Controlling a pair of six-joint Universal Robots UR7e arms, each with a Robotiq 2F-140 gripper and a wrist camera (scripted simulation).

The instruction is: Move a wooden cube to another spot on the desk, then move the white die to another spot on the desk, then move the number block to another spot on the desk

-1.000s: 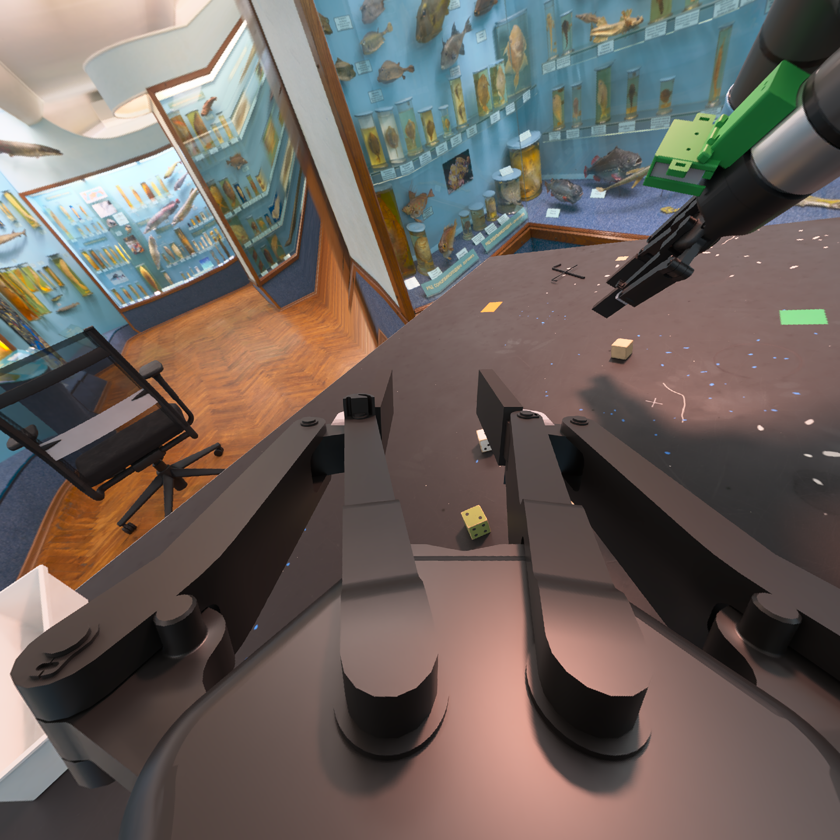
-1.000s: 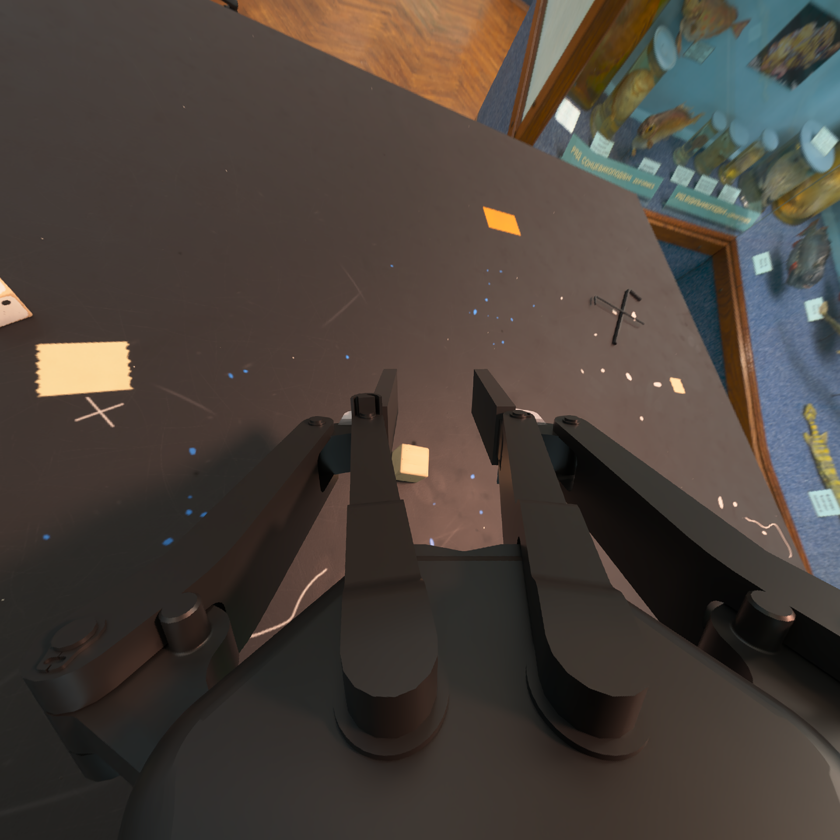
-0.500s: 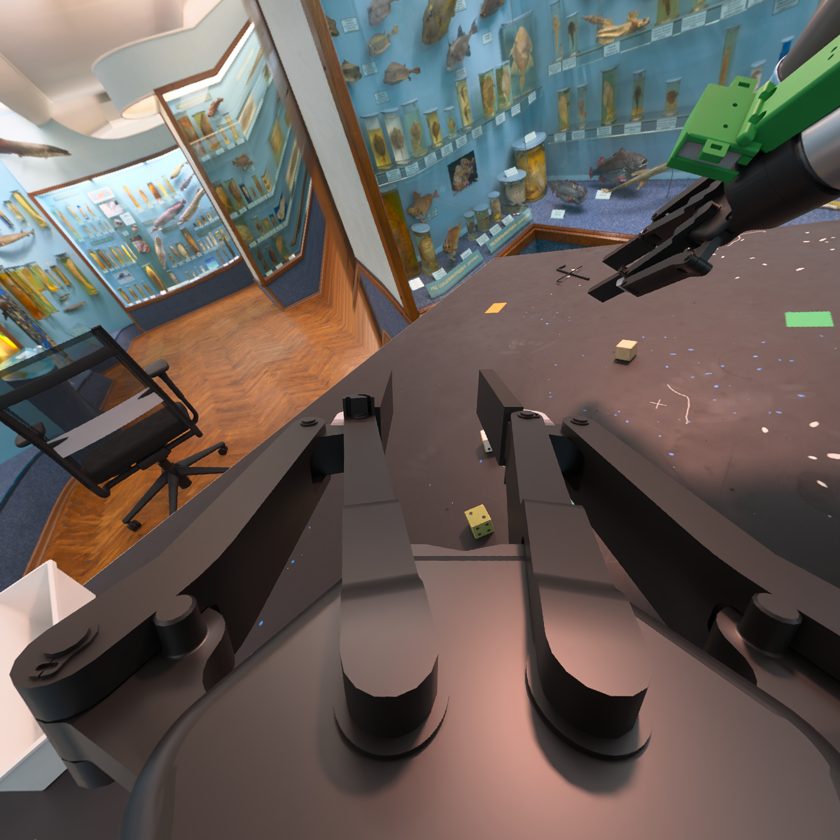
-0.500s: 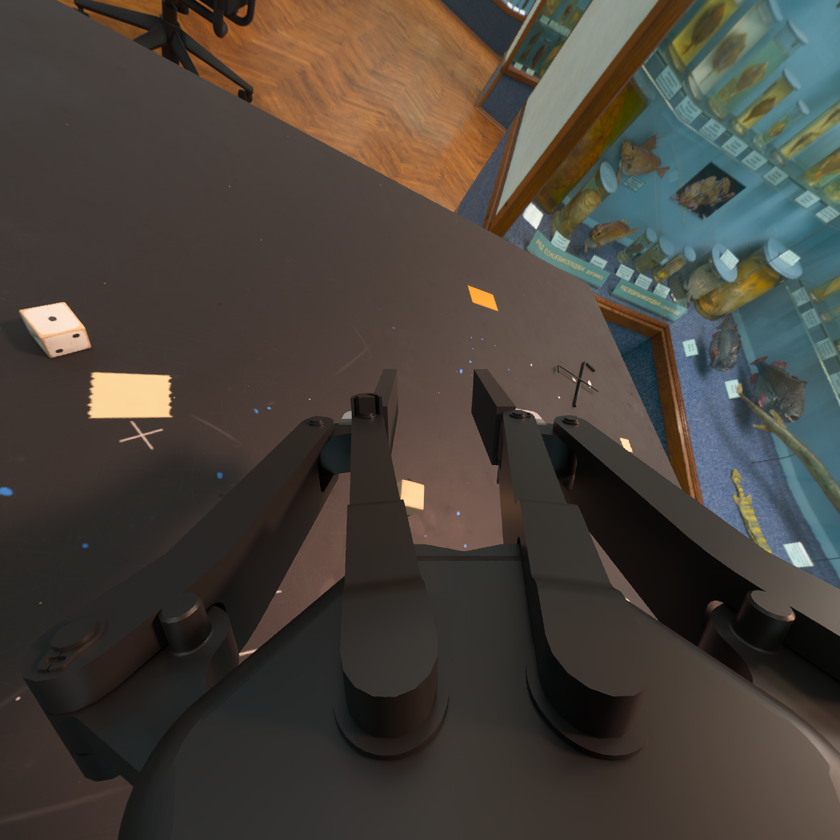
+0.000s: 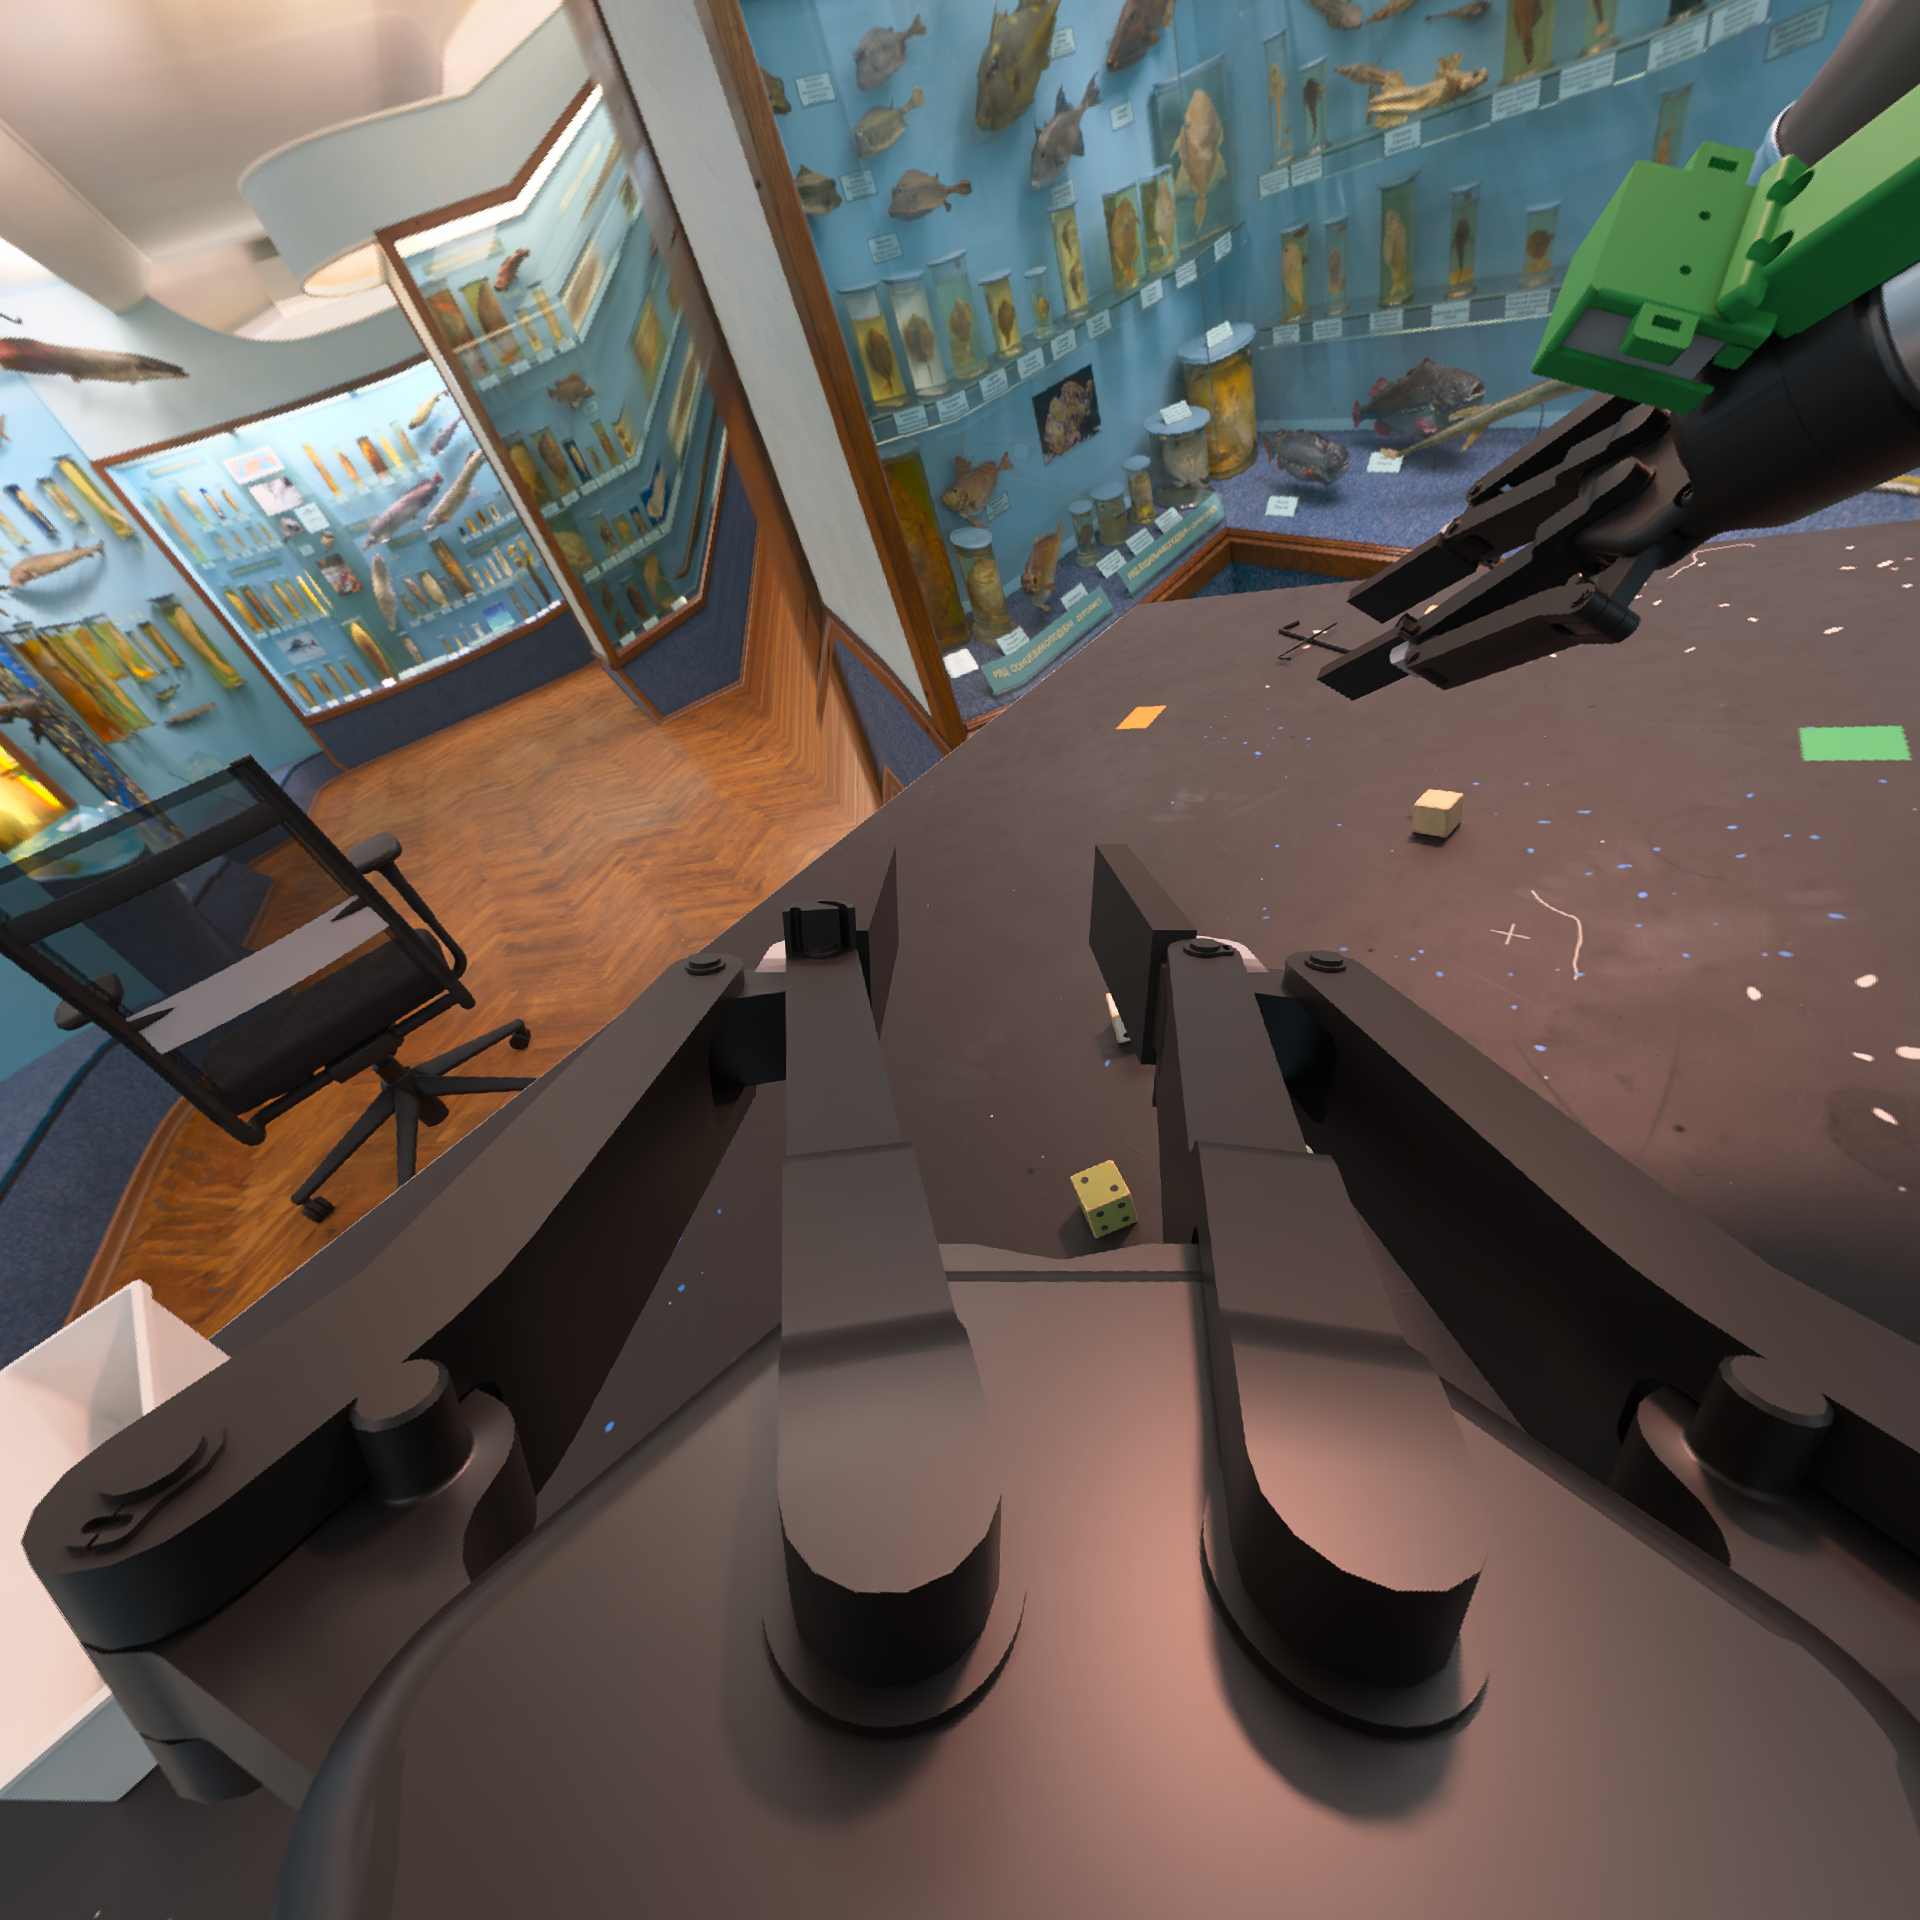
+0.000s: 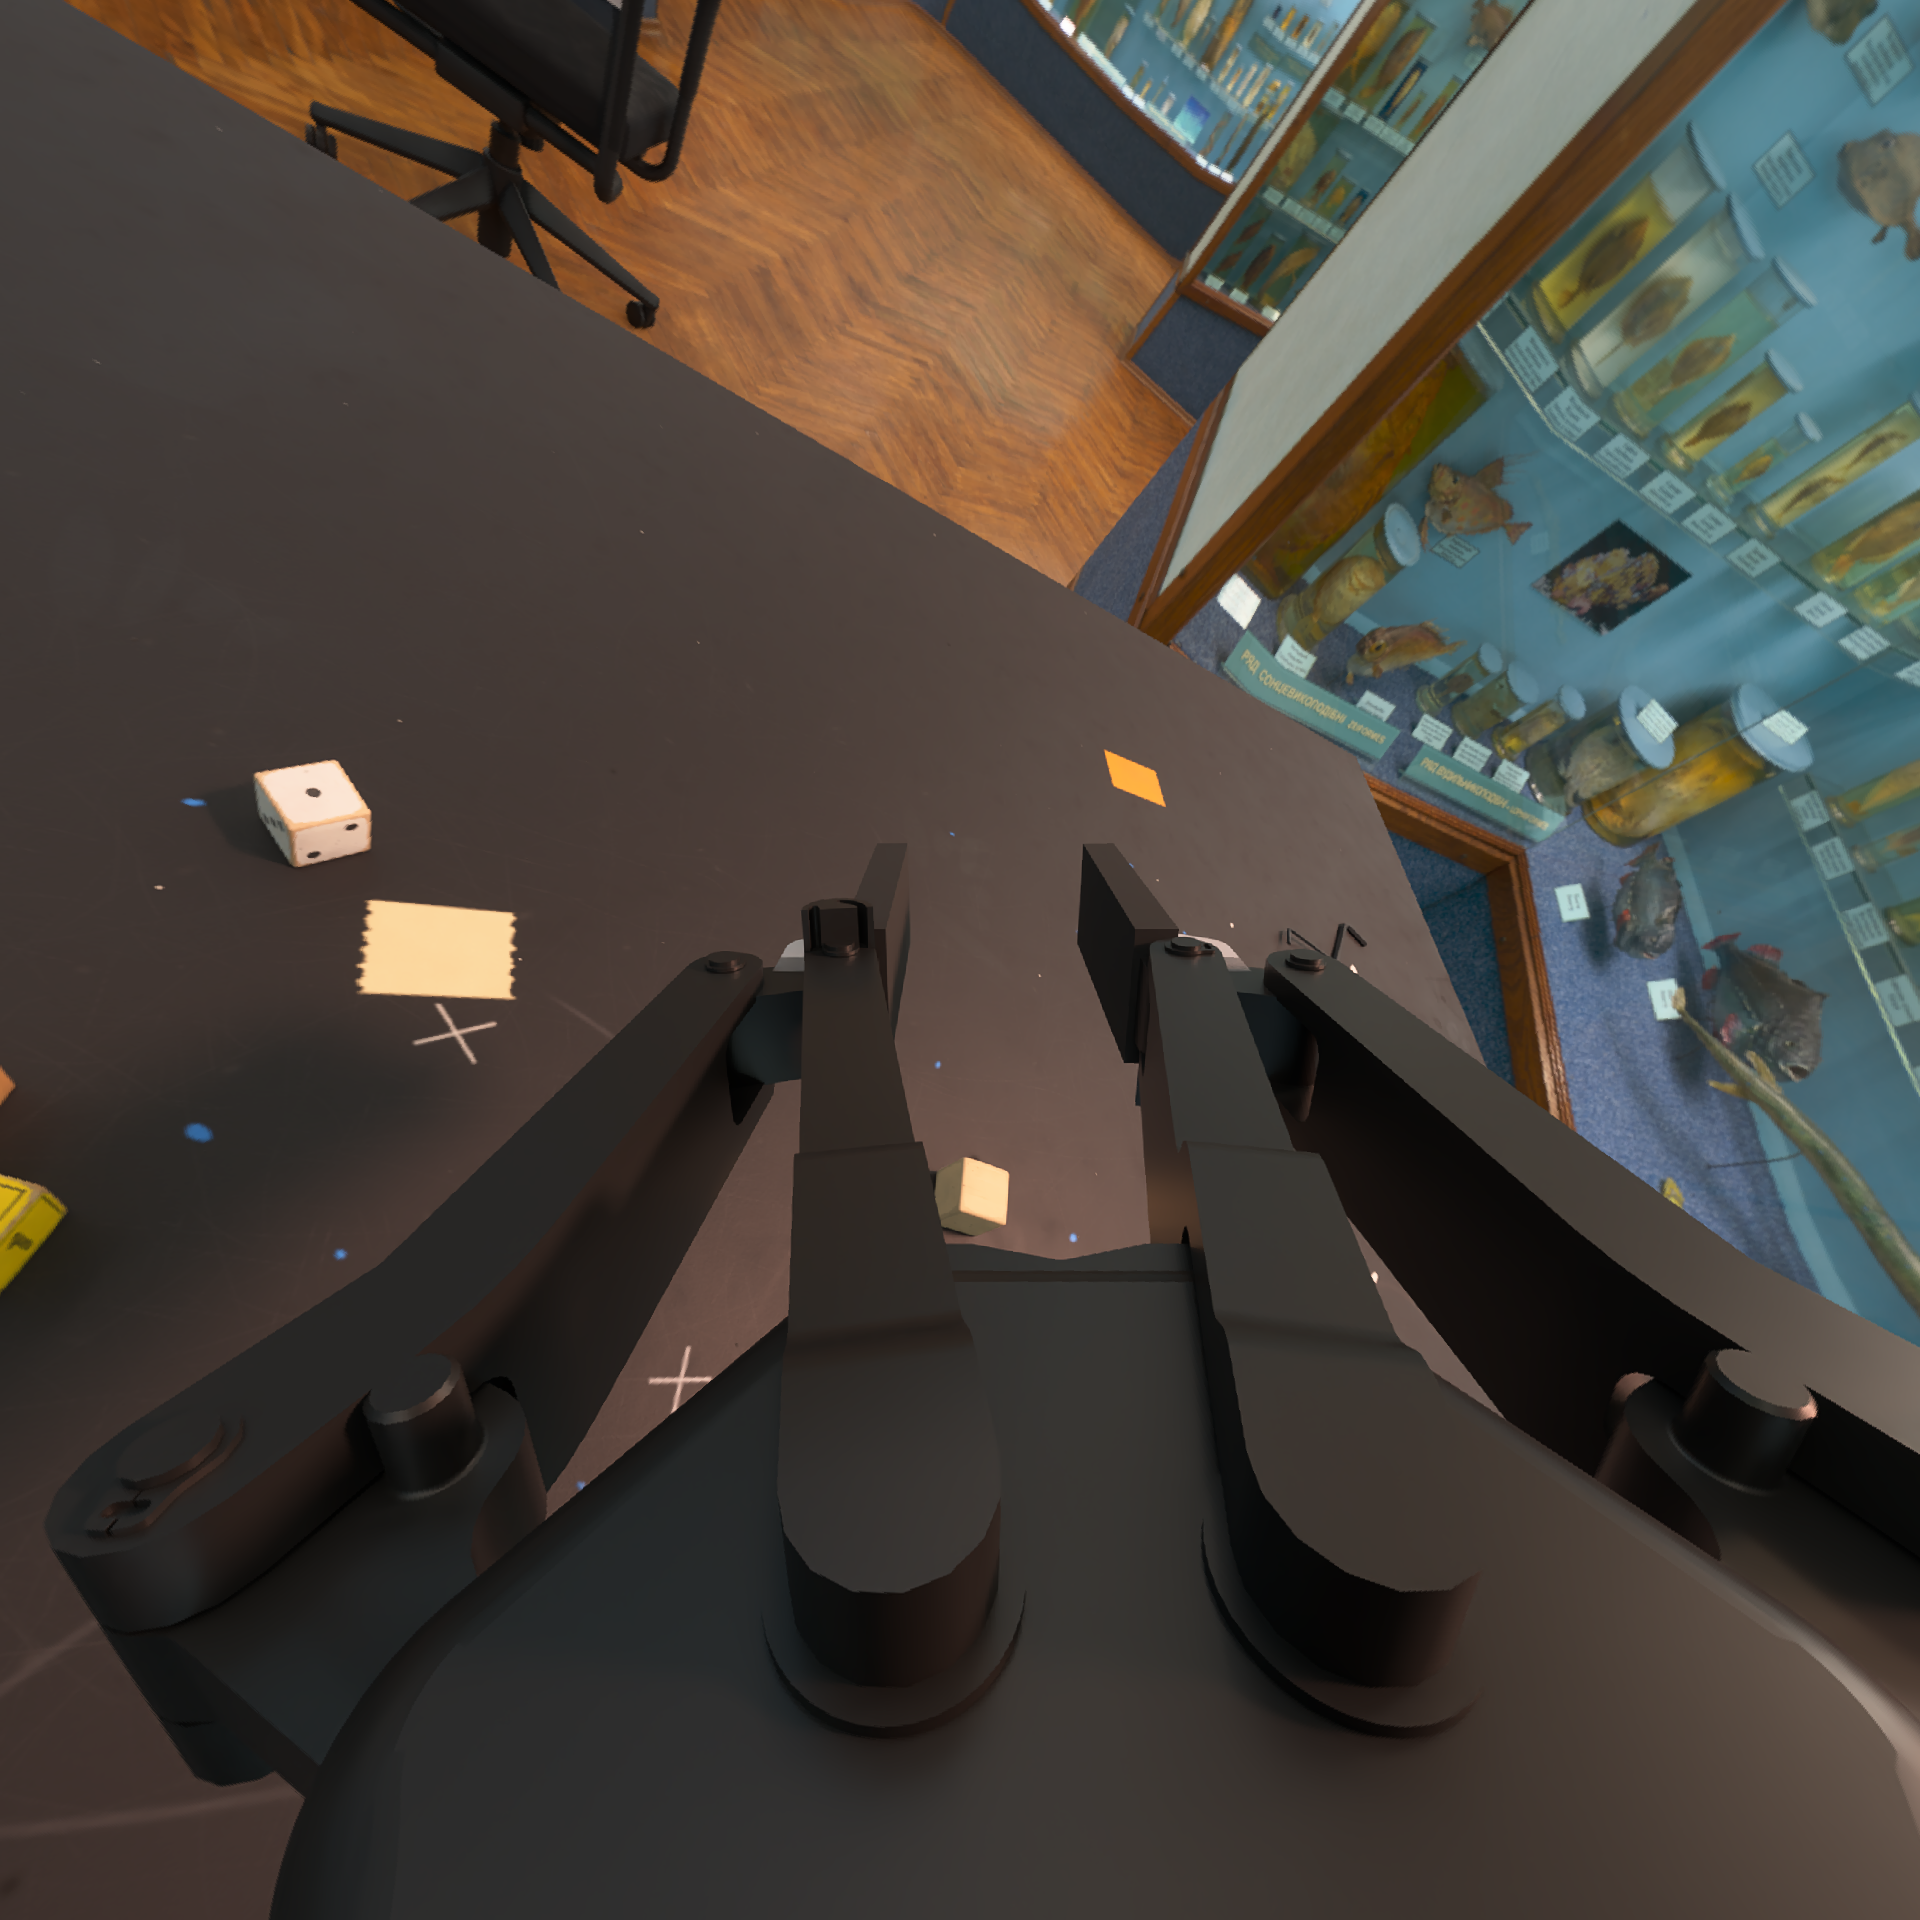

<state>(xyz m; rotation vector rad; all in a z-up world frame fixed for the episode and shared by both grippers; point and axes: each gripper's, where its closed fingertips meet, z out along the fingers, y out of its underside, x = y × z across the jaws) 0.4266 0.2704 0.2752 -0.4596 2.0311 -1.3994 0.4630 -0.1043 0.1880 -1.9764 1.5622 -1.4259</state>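
Note:
The small pale wooden cube (image 5: 1438,812) stands on the dark desk (image 5: 1351,1049). In the right wrist view it (image 6: 974,1195) lies low between my fingers, well below the tips. My right gripper (image 6: 992,904) is open and empty, raised above the desk; the left wrist view shows it (image 5: 1382,644) hovering beyond the cube. The white die (image 6: 312,826) sits at far left in the right wrist view; in the left wrist view only a sliver of it (image 5: 1117,1018) shows behind my left gripper's finger. My left gripper (image 5: 992,914) is open and empty. A yellow block (image 6: 21,1231) is cut off at the left edge.
A yellow-green die (image 5: 1103,1200) lies below my left gripper. Flat patches mark the desk: orange (image 6: 1135,777), beige (image 6: 436,948), green (image 5: 1855,743). A small black tool (image 5: 1311,639) lies near the far edge. A white bin (image 5: 83,1382) and an office chair (image 5: 260,997) stand to the left.
My right gripper has risen and drawn back from the wooden cube, which stays on the desk. The white die and yellow block came into its view. The left gripper barely moved.

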